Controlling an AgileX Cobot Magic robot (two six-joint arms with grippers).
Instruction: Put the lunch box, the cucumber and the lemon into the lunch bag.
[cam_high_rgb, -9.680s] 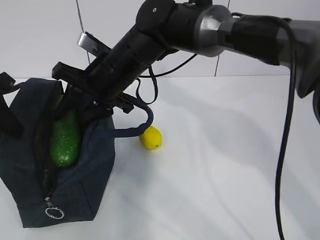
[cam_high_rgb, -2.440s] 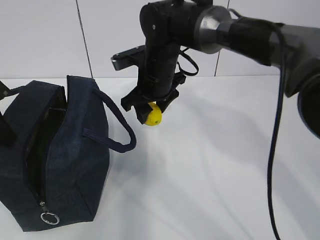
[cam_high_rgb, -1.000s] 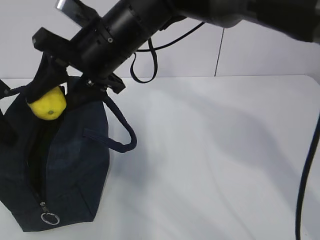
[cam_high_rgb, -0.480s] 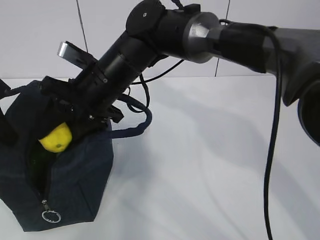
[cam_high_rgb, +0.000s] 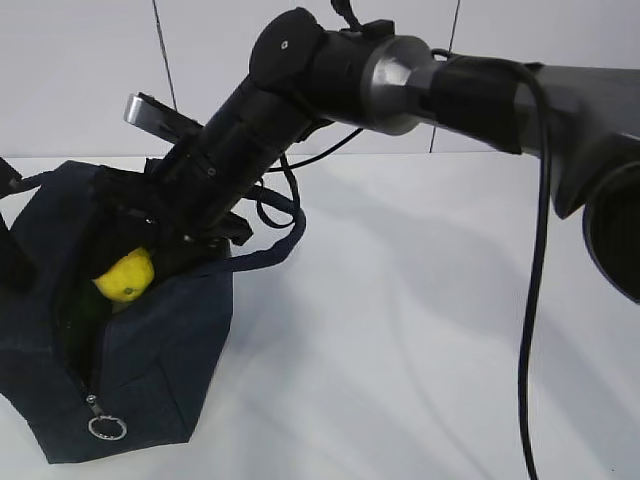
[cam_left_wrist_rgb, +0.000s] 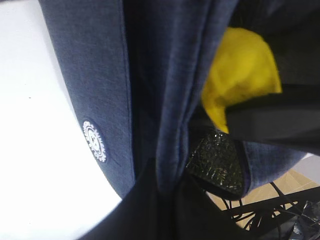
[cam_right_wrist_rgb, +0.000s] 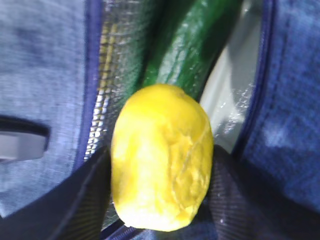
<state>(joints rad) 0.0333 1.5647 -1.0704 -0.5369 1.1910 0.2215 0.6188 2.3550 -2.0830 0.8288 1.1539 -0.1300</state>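
The right gripper (cam_right_wrist_rgb: 161, 197) pinches the lemon (cam_right_wrist_rgb: 161, 177) inside the open bag (cam_high_rgb: 170, 340), just above the cucumber (cam_right_wrist_rgb: 197, 47); the left gripper is shut.

The table (cam_high_rgb: 430, 330) is a plain white surface with faint soft creases or shadows across it, running back to a white wall with dark vertical seams. In the exterior view only 1 thing rests directly on it: the bag (cam_high_rgb: 150, 350), a dark navy fabric one, standing at the table's left front with its base flat on the white top. Its zipper ring (cam_high_rgb: 107, 428) hangs at the near end, just above the surface. In the left wrist view the same white top shows beside the bag's side wall, which carries a round white logo (cam_left_wrist_rgb: 94, 140).
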